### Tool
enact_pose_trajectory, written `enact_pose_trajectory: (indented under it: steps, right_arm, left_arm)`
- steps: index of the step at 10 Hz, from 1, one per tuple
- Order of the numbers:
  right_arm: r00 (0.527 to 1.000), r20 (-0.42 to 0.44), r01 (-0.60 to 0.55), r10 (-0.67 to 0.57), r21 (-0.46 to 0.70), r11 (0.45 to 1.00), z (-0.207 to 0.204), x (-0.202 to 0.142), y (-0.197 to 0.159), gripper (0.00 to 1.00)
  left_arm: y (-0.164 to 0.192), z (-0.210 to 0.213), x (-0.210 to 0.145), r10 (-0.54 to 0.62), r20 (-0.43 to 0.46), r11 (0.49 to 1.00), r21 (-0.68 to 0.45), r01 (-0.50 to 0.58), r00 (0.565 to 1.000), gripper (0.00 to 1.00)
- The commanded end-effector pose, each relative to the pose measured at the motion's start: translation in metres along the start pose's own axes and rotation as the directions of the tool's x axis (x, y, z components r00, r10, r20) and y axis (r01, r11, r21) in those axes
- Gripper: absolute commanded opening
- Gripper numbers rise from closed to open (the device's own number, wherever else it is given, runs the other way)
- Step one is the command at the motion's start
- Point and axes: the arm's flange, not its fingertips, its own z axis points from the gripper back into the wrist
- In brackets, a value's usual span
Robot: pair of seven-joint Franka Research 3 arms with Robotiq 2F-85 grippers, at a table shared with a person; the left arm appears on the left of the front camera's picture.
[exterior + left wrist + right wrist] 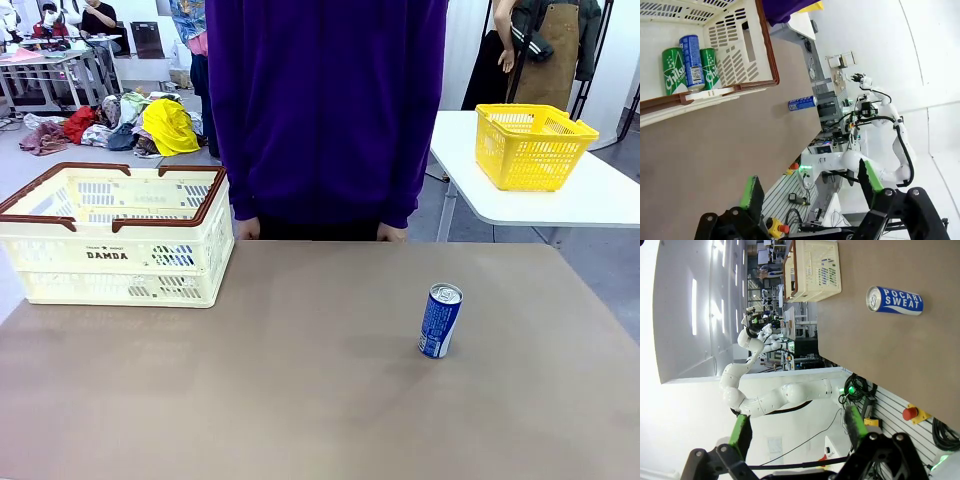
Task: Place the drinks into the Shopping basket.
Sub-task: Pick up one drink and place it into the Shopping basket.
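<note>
Blue can (440, 320) is seen upright right of centre, nearer right gripper (796, 415) than left gripper (809, 172); both are held open, empty.

- Flat matte grey-brown tabletop (300, 400) across the fg, front view.
- White rectangular side table w/ thin metal legs (600, 205) at right, just past the tabletop's far right corner. Small yellow plastic mesh basket (533, 145) sits on it.
- Smooth pale grey floor (25, 175) behind, left side.
- Heap of loose clothes on that floor in the far-left bkgd: bright yellow piece (168, 125) and red piece (78, 122).
- Metal-frame work tables w/ clutter (60, 55), top left corner.
- Right wrist view: plain white surface (675, 340), wall or ceiling, can't tell, w/ long bright light strips (694, 300).
- Grey slotted panel (890, 400) beside the tabletop edge, w/ a round red stop button on a yellow base (912, 413). Black cables (940, 432) nearby.
</note>
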Motion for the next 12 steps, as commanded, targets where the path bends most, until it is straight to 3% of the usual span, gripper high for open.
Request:
enact_pose_trajectory:
  steps: [1,11,12]
  right_arm:
    - [1.000,0.011,0.012,-0.012,0.025,1.000,-0.001,0.003,0.008,1.00]
    - [1.000,0.000,0.000,0.000,0.000,1.000,0.000,0.000,0.000,1.00]
    - [0.996,-0.060,-0.065,0.061,-0.067,0.996,-0.024,-0.003,0.035,1.00]
  left_arm:
    - [0.000,-0.001,-0.005,-0.010,-0.004,1.000,0.007,0.010,1.000,1.00]
    - [0.000,-0.001,-0.005,-0.010,-0.004,1.000,0.007,0.010,1.000,1.00]
    - [0.000,-0.001,-0.005,-0.010,-0.004,1.000,0.007,0.010,1.000,1.00]
